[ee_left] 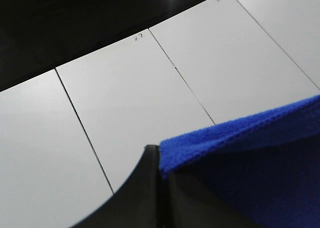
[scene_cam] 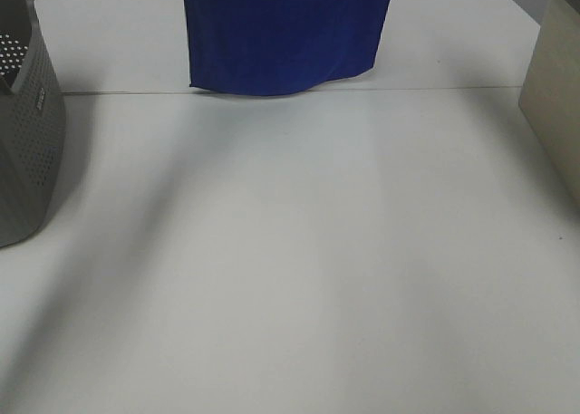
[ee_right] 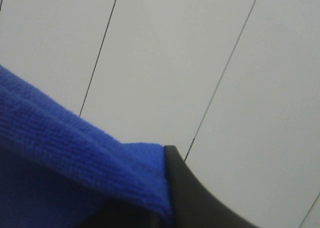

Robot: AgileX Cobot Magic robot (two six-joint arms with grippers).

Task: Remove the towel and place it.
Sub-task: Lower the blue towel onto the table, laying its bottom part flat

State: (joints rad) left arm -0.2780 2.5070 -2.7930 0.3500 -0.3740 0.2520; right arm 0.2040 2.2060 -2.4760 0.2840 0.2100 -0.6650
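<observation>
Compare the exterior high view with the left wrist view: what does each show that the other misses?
Only exterior high: the grey perforated basket at the left edge, a beige flat-sided object at the right edge, and the towel down to its lower edge. Only left wrist: the left gripper shut on the towel's edge, with white seamed panels and a dark area behind. Both: the blue towel itself.

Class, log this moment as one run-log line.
left gripper: shut on towel | right gripper: shut on towel | towel: hanging spread, outside basket
</observation>
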